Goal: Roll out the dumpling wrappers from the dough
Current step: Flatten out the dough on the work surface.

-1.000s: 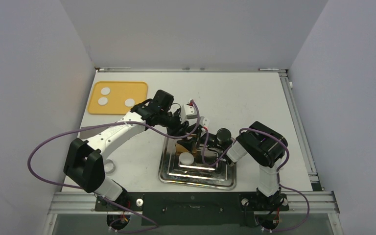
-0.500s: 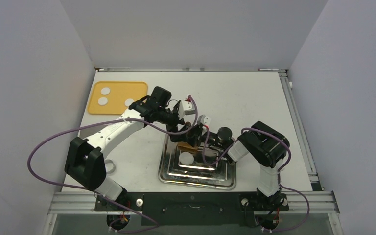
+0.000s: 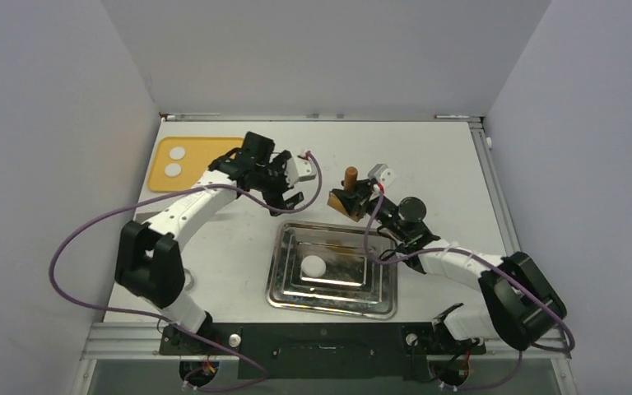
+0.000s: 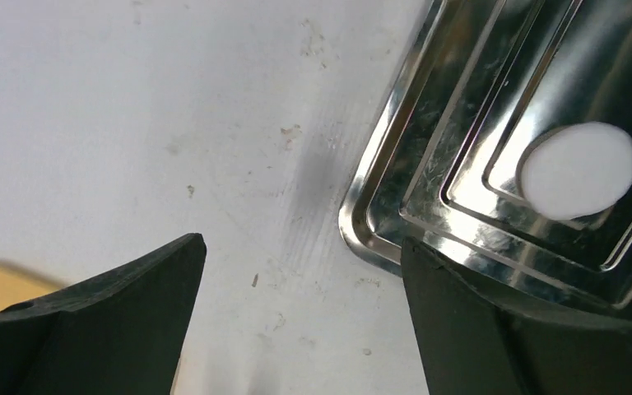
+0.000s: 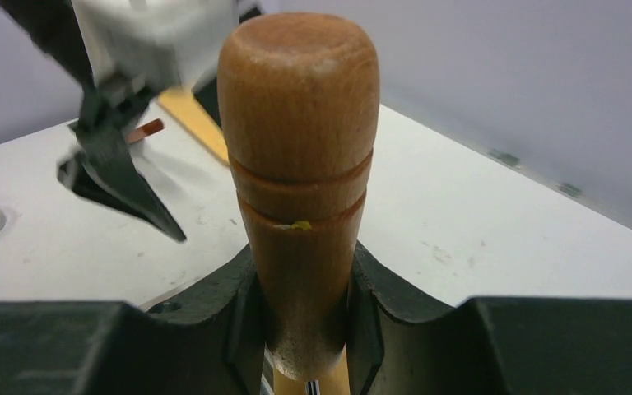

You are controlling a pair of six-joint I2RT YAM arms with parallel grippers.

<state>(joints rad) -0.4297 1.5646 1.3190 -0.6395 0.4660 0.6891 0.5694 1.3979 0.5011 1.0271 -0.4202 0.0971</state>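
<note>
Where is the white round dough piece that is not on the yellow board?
In the top view, the white round dough piece lies in the left half of the shiny metal tray, low in the middle of the picture.

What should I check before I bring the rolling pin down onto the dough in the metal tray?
1. Grip on the rolling pin: ok, the right gripper is shut around its wooden handle.
2. State of the left gripper: ok, open and empty, over bare table beside the metal tray.
3. Position of the dough: ok, one round white piece lies on the tray floor.
4. Space above the tray: ok, neither gripper is over it in the top view.
5. Rolling end of the pin: cannot tell, hidden below the fingers.
6. Count of spare dough: cannot tell, two pieces show on the yellow tray, but the left arm covers one corner.
</note>
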